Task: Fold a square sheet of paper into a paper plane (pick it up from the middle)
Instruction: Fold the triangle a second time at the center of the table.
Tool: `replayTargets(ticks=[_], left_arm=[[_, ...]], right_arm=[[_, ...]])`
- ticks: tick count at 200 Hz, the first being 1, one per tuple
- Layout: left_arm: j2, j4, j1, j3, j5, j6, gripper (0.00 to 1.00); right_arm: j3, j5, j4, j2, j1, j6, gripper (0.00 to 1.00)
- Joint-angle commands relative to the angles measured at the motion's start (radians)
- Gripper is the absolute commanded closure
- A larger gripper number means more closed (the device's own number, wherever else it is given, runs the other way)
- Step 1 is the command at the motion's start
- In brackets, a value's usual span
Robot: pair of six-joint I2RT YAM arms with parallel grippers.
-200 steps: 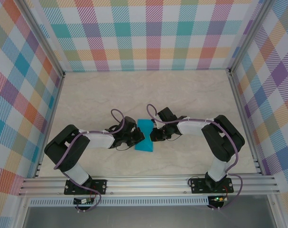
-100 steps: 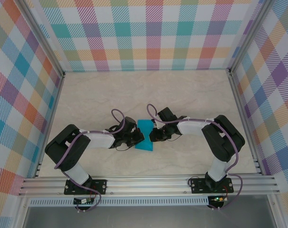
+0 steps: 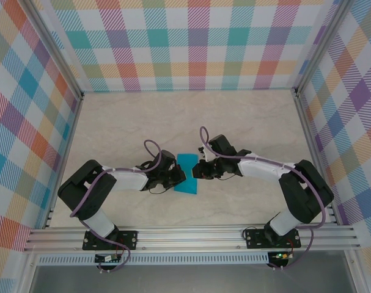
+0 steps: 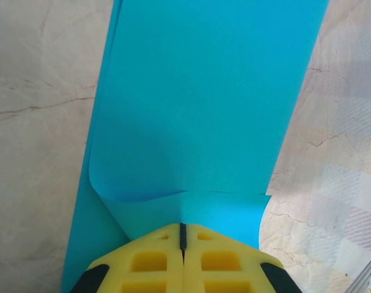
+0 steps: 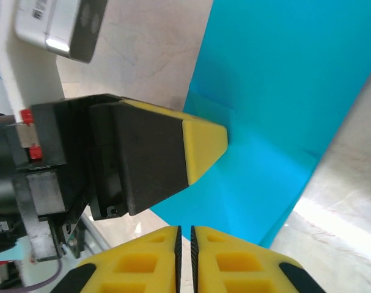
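Handling: square sheet of paper (image 3: 186, 177) likely light, floppy; pinch mid-edge.
Left gripper (image 4: 183, 226): closed at its edge.
Right gripper (image 5: 184, 229): nearly closed, empty.

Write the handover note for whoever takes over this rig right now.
Left end effector: shut, tips on the square sheet of paper; whether it is pinching or only pressing, I cannot tell.
Right end effector: almost shut, nothing seen in its jaws, at the sheet's opposite side.
Sheet: lying on the table between the arms, doubled over.
Done: one fold laid over, its edge curled up by the left tips.
Left: crease it flat, then the nose and wing folds; no plane shape yet.
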Motion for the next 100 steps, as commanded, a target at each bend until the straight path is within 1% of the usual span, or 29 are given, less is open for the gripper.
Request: replayTargets(ticks=[1,41,68,100], left_arm=[[0.025,-0.083,-0.008,-0.006,-0.031,0.021,1.00],[0.021,-0.085,-0.008,-0.001,-0.027,0.023,1.00],[0.022,-0.085,-0.008,0.001,-0.025,0.025,1.00],[0.019,-0.091,-0.009,0.005,-0.022,0.029,1.00]], right_arm=[[-0.015,-0.094,0.039,0.043,0.006,0.079,0.87],[0.017,-0.132,0.009,0.122,0.018,0.080,0.87],[0.055,-0.122,-0.025,0.177,0.031,0.073,0.87],[0.076,-0.100,-0.060,0.193,0.039,0.071,0.85]])
